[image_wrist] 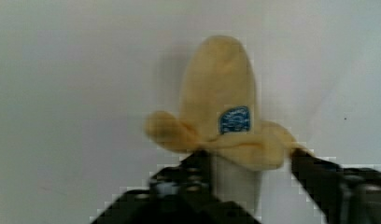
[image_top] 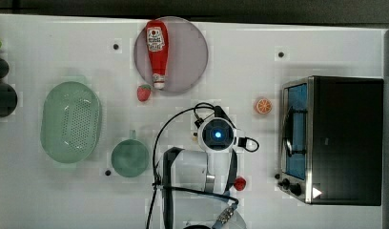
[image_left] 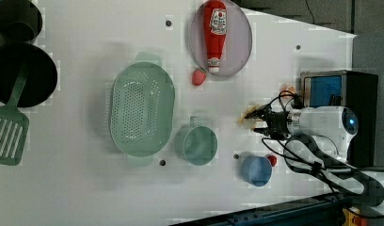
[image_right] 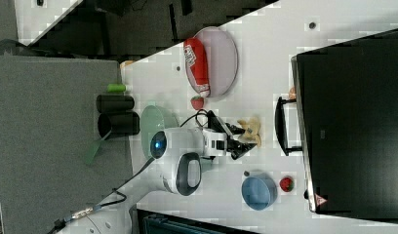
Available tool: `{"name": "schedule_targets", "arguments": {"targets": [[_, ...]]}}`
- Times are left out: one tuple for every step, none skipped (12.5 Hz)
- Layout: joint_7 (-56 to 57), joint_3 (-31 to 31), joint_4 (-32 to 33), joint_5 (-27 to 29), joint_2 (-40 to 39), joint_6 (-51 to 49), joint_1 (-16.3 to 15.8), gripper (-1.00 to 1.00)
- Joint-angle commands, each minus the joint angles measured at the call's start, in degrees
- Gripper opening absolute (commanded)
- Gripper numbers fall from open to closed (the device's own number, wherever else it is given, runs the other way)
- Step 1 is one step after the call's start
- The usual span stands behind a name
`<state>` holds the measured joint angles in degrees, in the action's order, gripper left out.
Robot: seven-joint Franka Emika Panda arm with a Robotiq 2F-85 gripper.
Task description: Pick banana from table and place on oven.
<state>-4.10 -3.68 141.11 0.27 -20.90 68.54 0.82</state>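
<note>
While the banana (image_wrist: 222, 112) lies on the white tabletop (image_left: 86, 188) at about nine o'clock of the oven (image_right: 353, 122) in the right view, the gripper (image_wrist: 254, 186) straddles its whitish end. Its fingers (image_wrist: 319, 179) stand partway open on either side, not yet clearly pinching. The banana's long axis runs straight out from the fingers.

Pale yellow half-peeled banana (image_wrist: 220, 112) with blue sticker lies on white table (image_wrist: 62, 93).

arm (image_right: 180, 161): white shell w/ grey joints | blue led | black cables | black tool (image_right: 248, 139)
</note>
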Motion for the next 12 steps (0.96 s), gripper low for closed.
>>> {"name": "schedule_targets", "arguments": {"targets": [[-0.6,-1.8,0.1,-0.8,1.4,0.5,0.7,-0.48],[-0.6,-1.8,0.0,-0.8,1.6,0.5,0.7,-0.49],[-0.6,-1.7,0.0,-0.8,1.9,0.5,0.7,-0.49],[-0.6,-1.7,-0.1,-0.8,2.7,0.4,0.7,-0.49],[-0.6,-1.7,-0.4,-0.8,4.2,0.4,0.7,-0.49],[-0.6,-1.6,-0.8,-0.8,6.7,0.1,0.7,-0.49],[-0.6,-1.5,-1.3,-0.8,9.8,-1.0,0.7,-0.49],[-0.6,-1.3,-2.0,-0.8,13.2,-3.6,0.6,-0.49],[-0.6,-1.2,-3.2,-0.8,16.7,-8.0,0.6,-0.49],[-0.6,-1.1,-4.9,-0.8,19.9,-13.9,0.5,-0.49],[-0.6,-1.1,-7.2,-0.8,22.6,-20.5,0.5,-0.49],[-0.6,-1.4,-9.8,-0.8,24.8,-27.1,0.6,-0.49]]}}
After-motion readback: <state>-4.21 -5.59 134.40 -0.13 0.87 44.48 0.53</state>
